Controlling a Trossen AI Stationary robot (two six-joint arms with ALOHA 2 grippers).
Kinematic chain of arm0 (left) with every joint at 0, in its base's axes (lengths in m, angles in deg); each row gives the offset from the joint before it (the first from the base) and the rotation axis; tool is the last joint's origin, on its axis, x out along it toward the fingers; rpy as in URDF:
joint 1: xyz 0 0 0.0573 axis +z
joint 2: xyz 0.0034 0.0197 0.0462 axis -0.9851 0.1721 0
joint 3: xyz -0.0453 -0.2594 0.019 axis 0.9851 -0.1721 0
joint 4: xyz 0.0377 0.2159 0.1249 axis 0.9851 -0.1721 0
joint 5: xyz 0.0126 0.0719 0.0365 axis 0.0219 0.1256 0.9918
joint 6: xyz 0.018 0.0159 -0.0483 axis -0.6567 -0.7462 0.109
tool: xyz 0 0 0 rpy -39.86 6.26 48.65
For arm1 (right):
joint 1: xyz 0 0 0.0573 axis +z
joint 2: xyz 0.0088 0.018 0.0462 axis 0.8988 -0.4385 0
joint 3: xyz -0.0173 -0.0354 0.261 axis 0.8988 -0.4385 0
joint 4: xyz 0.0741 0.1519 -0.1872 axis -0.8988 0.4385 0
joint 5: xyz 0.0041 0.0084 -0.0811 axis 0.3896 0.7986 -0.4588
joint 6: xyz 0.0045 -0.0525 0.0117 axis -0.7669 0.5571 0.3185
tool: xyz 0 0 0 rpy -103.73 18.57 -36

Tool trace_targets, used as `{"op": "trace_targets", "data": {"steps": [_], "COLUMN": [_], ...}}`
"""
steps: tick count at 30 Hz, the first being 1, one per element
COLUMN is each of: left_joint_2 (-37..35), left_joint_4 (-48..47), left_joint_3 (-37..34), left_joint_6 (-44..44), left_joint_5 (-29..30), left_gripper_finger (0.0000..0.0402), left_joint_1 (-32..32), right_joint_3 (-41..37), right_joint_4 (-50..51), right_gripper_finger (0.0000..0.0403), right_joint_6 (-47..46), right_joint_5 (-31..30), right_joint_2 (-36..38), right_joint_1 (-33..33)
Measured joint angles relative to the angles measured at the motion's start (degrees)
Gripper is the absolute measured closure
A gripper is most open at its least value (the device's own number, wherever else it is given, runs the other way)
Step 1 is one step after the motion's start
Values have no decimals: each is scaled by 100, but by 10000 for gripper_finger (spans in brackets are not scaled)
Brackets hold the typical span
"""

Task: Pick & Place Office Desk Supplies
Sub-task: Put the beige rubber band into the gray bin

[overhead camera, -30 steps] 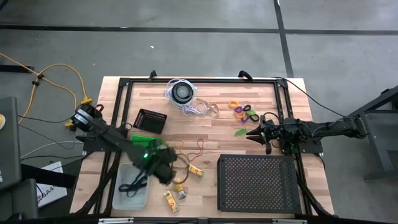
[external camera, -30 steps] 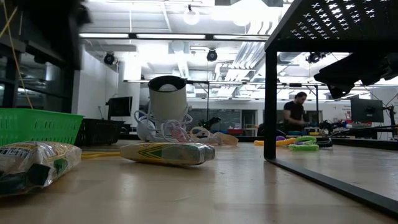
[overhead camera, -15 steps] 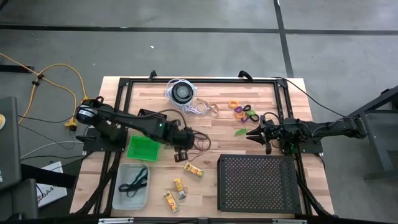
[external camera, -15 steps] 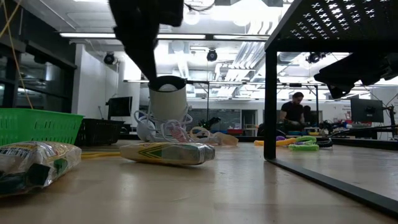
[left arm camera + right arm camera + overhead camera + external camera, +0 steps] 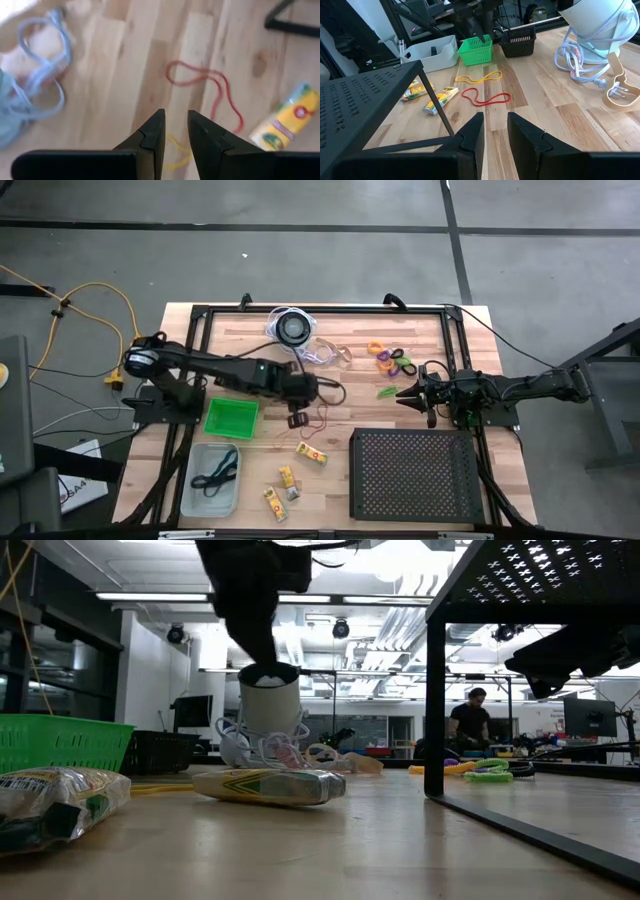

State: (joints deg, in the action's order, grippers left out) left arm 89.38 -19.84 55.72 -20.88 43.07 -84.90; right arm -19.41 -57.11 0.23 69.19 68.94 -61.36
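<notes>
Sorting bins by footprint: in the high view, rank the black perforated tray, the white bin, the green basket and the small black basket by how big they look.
1. black perforated tray, clearly largest
2. white bin
3. green basket
4. small black basket, partly hidden under the left arm, so its place against the green basket is unsure

Your wooden desk (image 5: 340, 375) is carrying a green basket (image 5: 231, 418), red rubber band (image 5: 322, 416), yellow packets (image 5: 311, 452) and black perforated tray (image 5: 415, 473).
</notes>
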Motion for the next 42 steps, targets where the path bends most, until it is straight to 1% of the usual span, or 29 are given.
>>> {"op": "trace_targets", "data": {"steps": [4, 6, 10, 13, 18, 28, 32, 35, 40, 42], "left_joint_2": [72, 158, 483, 728, 1142, 2005, 2221, 2338, 2444, 2471], "left_joint_4": [307, 437, 730, 994, 1056, 1090, 1251, 1408, 1694, 1641], "left_joint_3": [5, 5, 74, 178, 664, 1918, 2028, 2028, 2028, 2020], "left_joint_6": [-247, -393, -774, -1140, -1678, -2621, -3011, -3349, -3838, -3982], "left_joint_5": [-167, -380, -733, -860, -873, -845, -832, -710, -644, -581], "left_gripper_finger": [325, 325, 325, 325, 325, 325, 325, 325, 325, 325], "left_joint_1": [330, 520, 902, 1123, 1374, 1587, 1670, 1710, 1722, 1740], "right_joint_3": [0, -2, -1, -2, 0, 0, -2, -2, -2, -1], "right_joint_4": [-1, -1, -1, 0, -1, -5, -5, -6, -3, -7], "right_gripper_finger": [330, 330, 330, 330, 330, 330, 330, 330, 330, 330], "right_joint_6": [0, 0, 0, 0, 0, 0, 0, 0, 0, 0], "right_joint_5": [1, 1, 0, 1, -10, -3, -3, -3, -3, -3], "right_joint_2": [0, 0, -2, -24, -59, -59, -59, -60, -59, -61], "right_joint_1": [0, 0, 0, 0, 0, 0, 0, 0, 0, 0]}}
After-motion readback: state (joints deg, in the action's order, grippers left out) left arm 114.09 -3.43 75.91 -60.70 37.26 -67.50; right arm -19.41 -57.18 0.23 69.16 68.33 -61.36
